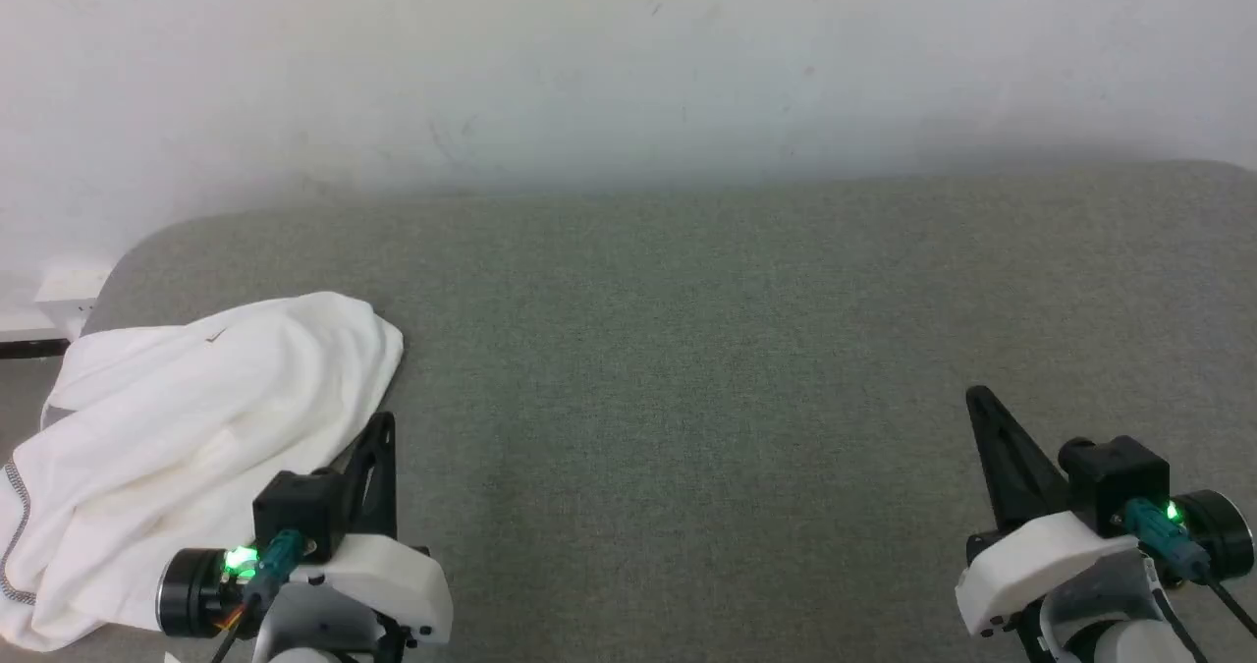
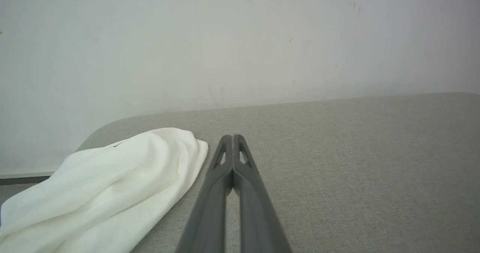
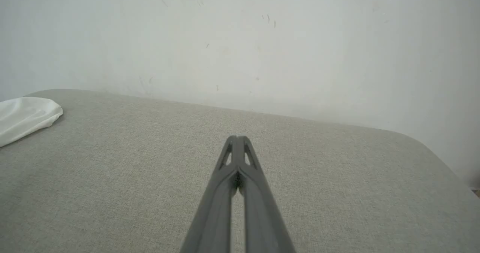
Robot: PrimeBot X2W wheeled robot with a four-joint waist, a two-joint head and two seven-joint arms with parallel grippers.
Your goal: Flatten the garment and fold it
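The garment [image 1: 187, 427], a white top with grey zigzag stitching at its left edge, lies crumpled in a heap at the table's far left; it also appears in the left wrist view [image 2: 105, 193] and the right wrist view [image 3: 22, 120]. My left gripper [image 1: 385, 419] is shut and empty, hovering just right of the heap's near edge; its tips [image 2: 232, 137] meet above bare cloth-covered table. My right gripper [image 1: 974, 395] is shut and empty over the table's right side, far from the garment, with its fingertips [image 3: 237, 138] pressed together.
The grey fabric-covered table [image 1: 737, 368] has rounded corners and stands against a white wall [image 1: 628, 64]. The garment hangs slightly over the table's left edge. A dark strip of floor or skirting [image 1: 29, 349] shows beyond the left corner.
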